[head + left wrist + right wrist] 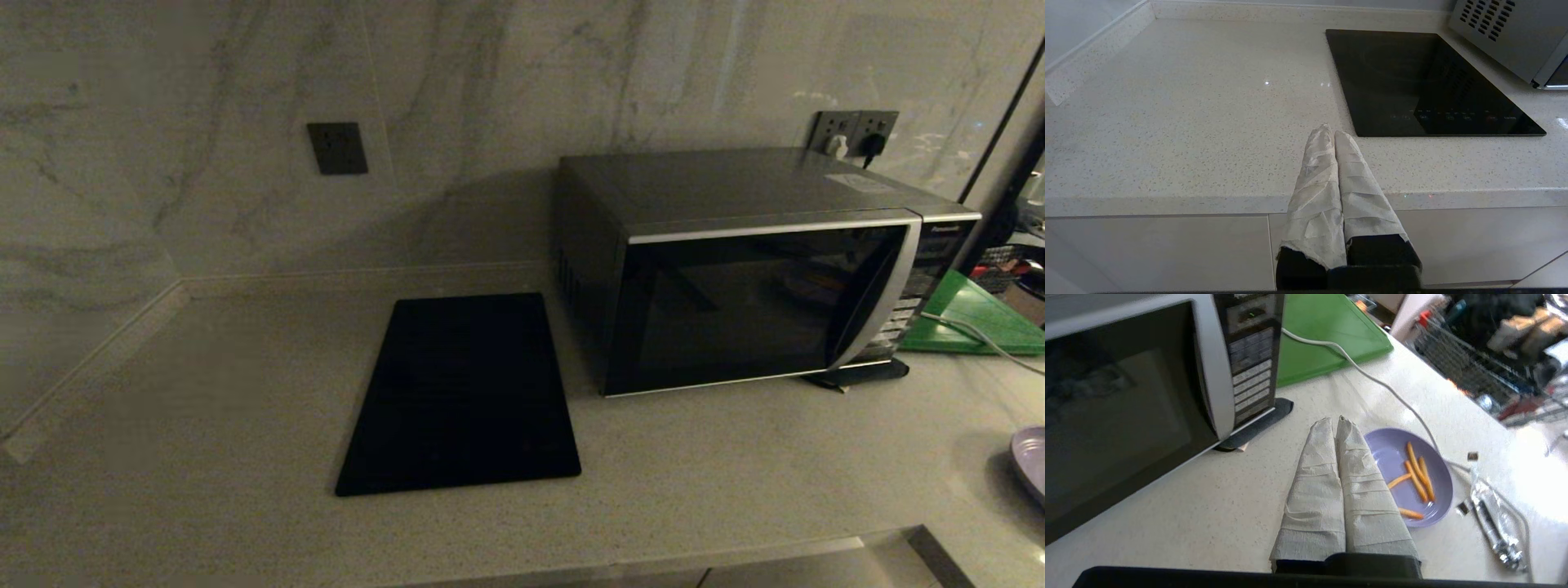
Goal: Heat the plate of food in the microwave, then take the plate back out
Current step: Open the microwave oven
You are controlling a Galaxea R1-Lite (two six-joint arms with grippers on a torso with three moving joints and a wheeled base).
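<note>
Plate of food [1408, 477], a shallow round lavender dish with loose orange sticks, sits lower right in the right wrist view; probably light, stiff, slick, best pinched at its rim. Right gripper [1337, 422] and left gripper [1329, 132] are closed, empty.

The silver-grey microwave [759, 278] stands on my tabletop [245, 392], dark door closed. Near its right, the lavender plate of food [1408, 477] lies flat, holding orange sticks.
</note>
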